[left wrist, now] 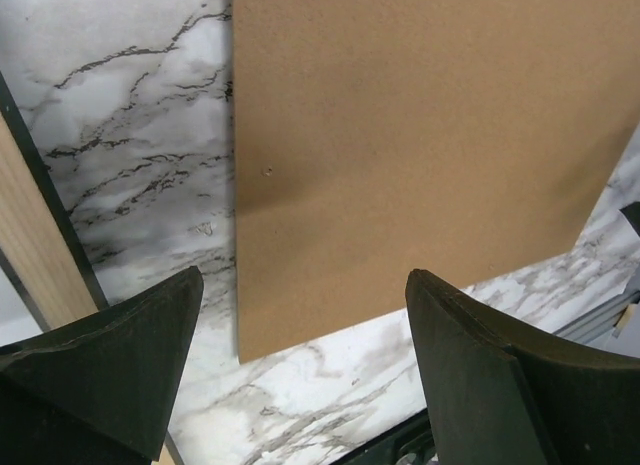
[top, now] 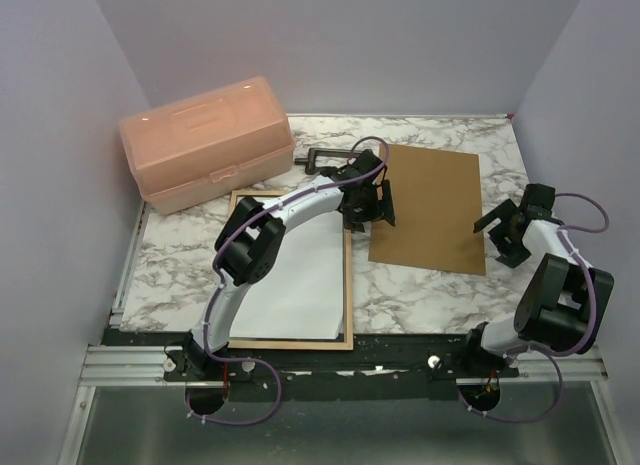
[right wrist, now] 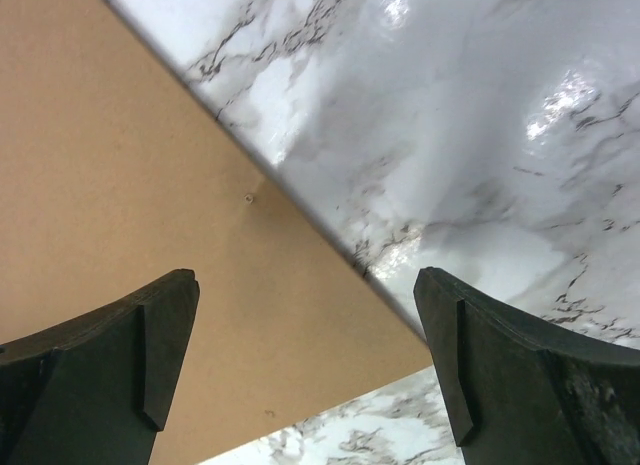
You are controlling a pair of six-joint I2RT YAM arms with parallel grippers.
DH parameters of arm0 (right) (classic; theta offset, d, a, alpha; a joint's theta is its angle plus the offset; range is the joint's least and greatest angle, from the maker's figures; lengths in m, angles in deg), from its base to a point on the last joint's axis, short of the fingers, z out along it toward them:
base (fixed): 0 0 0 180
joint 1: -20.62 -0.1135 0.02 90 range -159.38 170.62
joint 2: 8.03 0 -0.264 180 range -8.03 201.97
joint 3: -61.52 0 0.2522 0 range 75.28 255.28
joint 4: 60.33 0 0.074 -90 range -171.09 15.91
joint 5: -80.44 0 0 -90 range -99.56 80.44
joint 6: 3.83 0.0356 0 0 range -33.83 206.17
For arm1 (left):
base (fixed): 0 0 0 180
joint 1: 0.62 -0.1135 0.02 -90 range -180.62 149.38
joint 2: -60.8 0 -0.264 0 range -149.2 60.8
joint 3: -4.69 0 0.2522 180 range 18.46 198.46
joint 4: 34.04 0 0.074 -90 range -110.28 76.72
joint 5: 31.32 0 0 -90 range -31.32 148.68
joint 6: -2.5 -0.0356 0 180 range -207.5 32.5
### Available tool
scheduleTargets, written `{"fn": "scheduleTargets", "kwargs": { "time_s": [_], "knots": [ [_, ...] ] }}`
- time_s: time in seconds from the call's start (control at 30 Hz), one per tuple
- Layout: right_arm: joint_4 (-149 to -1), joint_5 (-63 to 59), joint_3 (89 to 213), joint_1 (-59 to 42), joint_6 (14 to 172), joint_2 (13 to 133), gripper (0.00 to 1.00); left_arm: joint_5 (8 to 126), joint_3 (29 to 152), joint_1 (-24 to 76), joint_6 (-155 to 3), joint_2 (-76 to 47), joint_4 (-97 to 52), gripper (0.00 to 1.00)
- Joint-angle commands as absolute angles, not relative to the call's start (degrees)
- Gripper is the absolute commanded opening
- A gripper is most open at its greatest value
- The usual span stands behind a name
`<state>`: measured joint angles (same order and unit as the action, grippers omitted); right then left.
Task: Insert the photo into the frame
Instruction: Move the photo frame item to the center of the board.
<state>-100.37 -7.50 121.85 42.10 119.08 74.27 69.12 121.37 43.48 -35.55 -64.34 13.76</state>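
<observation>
The frame (top: pixel 347 285) lies flat on the left half of the table, tan wood face up. Inside its edges lies the photo (top: pixel 300 285), plain white back up, partly covered by my left arm. My left gripper (top: pixel 368 207) hangs open between the frame's far right corner and the left edge of the brown backing board (top: pixel 430 205), holding nothing. The left wrist view shows that gripper (left wrist: pixel 305 280) over the board's corner, with the frame's tan rail (left wrist: pixel 30 235) at the left. My right gripper (top: pixel 505 230) is open and empty at the board's right edge; the right wrist view shows it (right wrist: pixel 305 277) above a board corner.
A translucent pink toolbox (top: pixel 205 140) stands at the back left, just beyond the frame. A small black clamp-like object (top: pixel 320 160) lies behind my left gripper. The marble tabletop (top: pixel 420 295) ends in a black rail along the near edge.
</observation>
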Motion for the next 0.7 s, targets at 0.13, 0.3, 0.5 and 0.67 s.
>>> {"fn": "scheduleTargets", "kwargs": {
  "time_s": [0.13,0.3,0.5,0.67],
  "knots": [
    [-94.83,-10.04,119.54,42.69,118.00,78.01,1.00,69.44,124.06,43.15,-32.80,-70.08,14.66,0.85],
    [-93.66,-2.41,119.43,42.68,117.42,83.67,1.00,72.43,123.22,42.99,-32.05,-71.65,11.87,0.85],
    [-92.56,5.61,118.57,42.65,116.88,85.66,0.98,77.88,121.72,42.97,-32.58,-71.46,5.15,0.82],
    [-91.10,12.81,115.77,42.60,117.49,84.99,0.96,79.09,122.78,44.01,-35.02,-68.89,3.98,0.80]
  ]
}}
